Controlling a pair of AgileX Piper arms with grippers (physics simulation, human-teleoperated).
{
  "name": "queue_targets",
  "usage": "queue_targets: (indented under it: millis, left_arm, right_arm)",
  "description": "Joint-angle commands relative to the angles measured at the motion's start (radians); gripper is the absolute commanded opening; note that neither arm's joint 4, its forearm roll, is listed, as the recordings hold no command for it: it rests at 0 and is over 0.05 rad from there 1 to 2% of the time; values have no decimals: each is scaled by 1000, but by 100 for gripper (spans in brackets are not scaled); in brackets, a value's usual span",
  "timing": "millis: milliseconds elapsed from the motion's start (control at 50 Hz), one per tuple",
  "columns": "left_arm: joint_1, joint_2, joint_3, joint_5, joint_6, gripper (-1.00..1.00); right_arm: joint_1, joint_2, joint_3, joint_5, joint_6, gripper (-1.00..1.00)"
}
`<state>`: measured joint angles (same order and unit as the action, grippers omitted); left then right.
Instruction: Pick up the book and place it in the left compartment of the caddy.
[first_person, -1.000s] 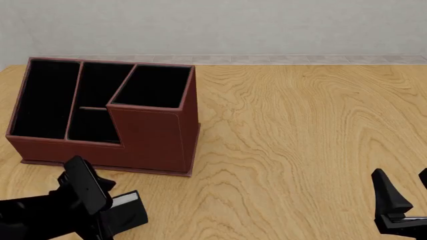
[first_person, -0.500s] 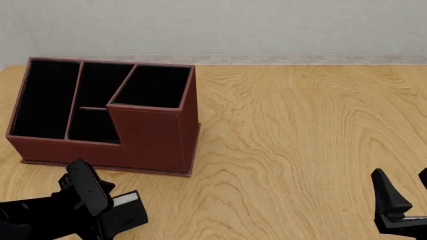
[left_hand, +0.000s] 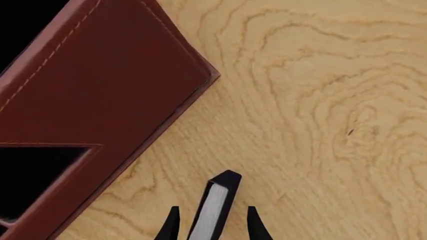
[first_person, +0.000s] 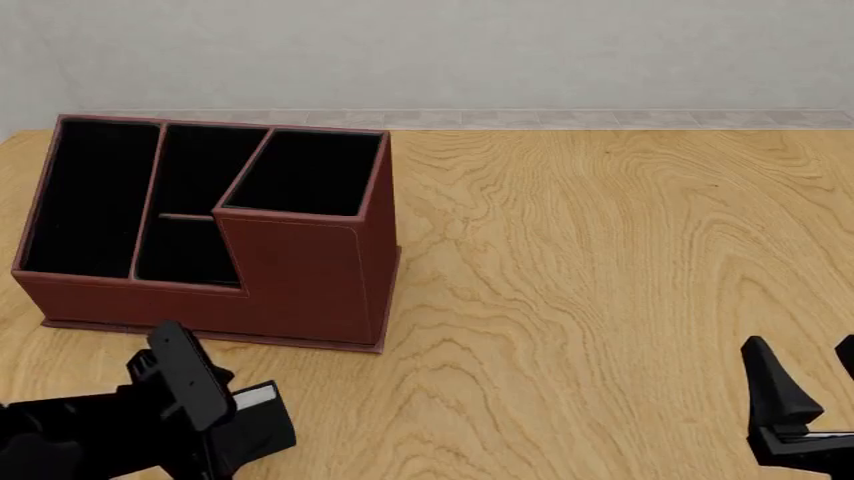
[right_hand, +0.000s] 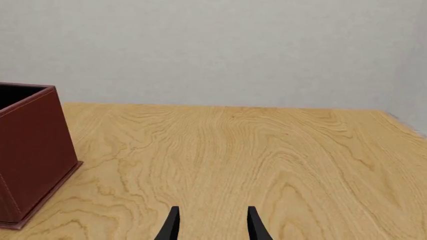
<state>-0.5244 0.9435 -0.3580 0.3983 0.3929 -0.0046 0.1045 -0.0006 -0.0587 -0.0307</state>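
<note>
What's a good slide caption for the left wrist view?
Left claw straddling the upright book on the wooden table, just beside the caddy.

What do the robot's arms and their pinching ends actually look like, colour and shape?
Both are matte black. The left tool sits on a chunky, boxy black arm. The right tool has flat fingers tapering to points. No cables, markings or labels are visible.

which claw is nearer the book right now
Left. The left claw sits astride the book, a finger on either side of it, just in front of the caddy. The right claw is far across the table, holding nothing.
</note>
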Motion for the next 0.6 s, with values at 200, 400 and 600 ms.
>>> queue_targets:
  millis: [200, 400, 600]
  left_arm:
    - [11, 41, 19, -39, 9, 100]
    - [-58, -79, -39, 33, -51, -100]
    - [-204, -229, -169, 127, -207, -100]
  right_arm:
    - [-1, 8, 0, -6, 1, 100]
    - [-2, 10, 0, -8, 3, 100]
    - [-7, -10, 0, 6, 14, 100]
